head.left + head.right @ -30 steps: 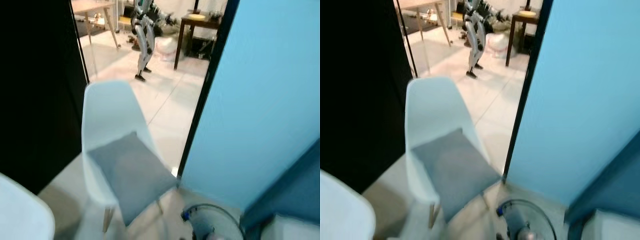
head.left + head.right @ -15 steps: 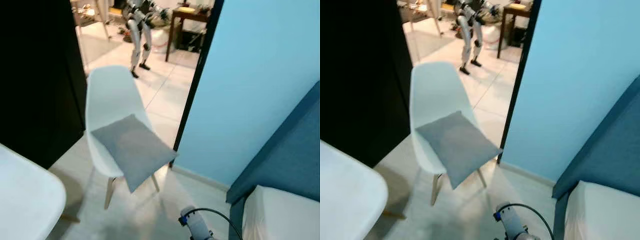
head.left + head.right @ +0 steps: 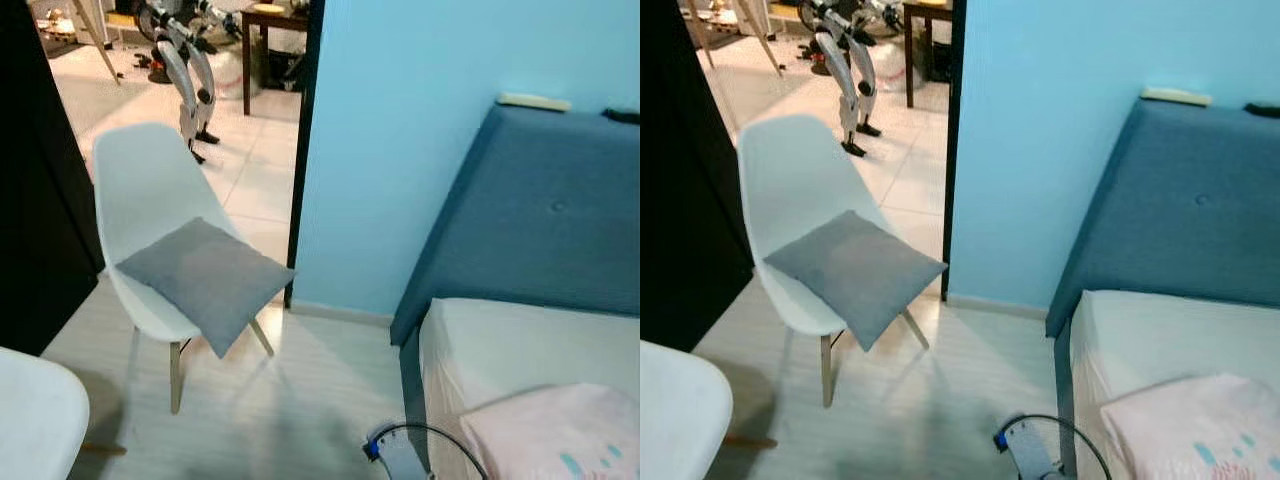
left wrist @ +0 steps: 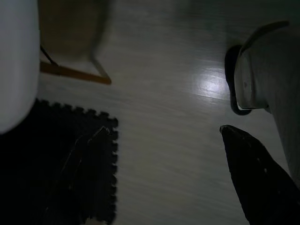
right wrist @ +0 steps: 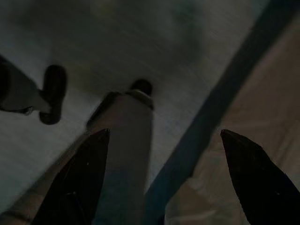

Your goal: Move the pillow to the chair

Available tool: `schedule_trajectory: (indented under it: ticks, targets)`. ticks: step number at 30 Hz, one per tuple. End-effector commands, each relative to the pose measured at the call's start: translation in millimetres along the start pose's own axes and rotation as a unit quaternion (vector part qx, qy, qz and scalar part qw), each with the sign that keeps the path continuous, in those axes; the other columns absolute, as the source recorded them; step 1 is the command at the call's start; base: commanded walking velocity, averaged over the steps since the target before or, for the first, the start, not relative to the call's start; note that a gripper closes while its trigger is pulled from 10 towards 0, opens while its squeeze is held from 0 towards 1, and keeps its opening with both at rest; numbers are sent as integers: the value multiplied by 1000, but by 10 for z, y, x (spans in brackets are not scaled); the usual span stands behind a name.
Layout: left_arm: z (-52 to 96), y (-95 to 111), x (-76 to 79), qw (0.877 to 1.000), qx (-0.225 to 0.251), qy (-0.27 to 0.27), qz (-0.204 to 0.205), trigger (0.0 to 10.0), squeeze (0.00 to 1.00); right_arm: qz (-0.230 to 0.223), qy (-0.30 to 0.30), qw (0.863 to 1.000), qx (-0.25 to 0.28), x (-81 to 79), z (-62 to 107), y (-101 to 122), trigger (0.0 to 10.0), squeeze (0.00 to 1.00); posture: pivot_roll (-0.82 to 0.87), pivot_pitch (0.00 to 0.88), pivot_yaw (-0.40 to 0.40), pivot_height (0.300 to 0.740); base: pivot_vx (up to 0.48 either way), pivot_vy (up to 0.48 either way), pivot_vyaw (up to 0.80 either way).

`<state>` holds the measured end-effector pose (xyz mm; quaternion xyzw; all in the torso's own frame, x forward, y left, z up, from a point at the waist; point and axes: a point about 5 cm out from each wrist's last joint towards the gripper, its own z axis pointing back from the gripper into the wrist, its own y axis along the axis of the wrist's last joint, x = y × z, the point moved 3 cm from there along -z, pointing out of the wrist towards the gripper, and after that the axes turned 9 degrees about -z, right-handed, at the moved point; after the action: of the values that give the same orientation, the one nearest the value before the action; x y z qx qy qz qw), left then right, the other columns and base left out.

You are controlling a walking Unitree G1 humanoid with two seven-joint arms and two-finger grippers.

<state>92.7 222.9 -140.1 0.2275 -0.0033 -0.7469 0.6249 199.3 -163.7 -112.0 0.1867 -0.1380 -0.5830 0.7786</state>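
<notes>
Camera now swung right, pillow [image 3: 204, 278] unmoved on chair [image 3: 140, 195].

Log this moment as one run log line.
pillow: grey, lying on white chair seat | left gripper: open, over floor | right gripper: open, beside bed | status: pillow on chair

Bare floor [image 3: 300, 390] lies open between chair [image 3: 150, 215] and bed [image 3: 520, 350].
</notes>
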Motion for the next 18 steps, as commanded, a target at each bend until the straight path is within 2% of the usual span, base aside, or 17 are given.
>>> schedule_trajectory:
  ticks: [1,6,18]
  targets:
    - [29,83,257,999,11,-37,-9,10000,0,11,-16,1000,-8,74,13,-46,10000,0,51,35,-89,713,0,0,-725]
    - [28,101,266,999,13,-39,-13,10000,0,1,-35,999,-5,140,23,-38,10000,0,51,32,-90,713,0,0,-719]
    - [25,120,259,999,18,-40,-16,10000,0,15,-41,999,-6,138,19,-12,10000,0,55,14,-97,713,0,0,-712]
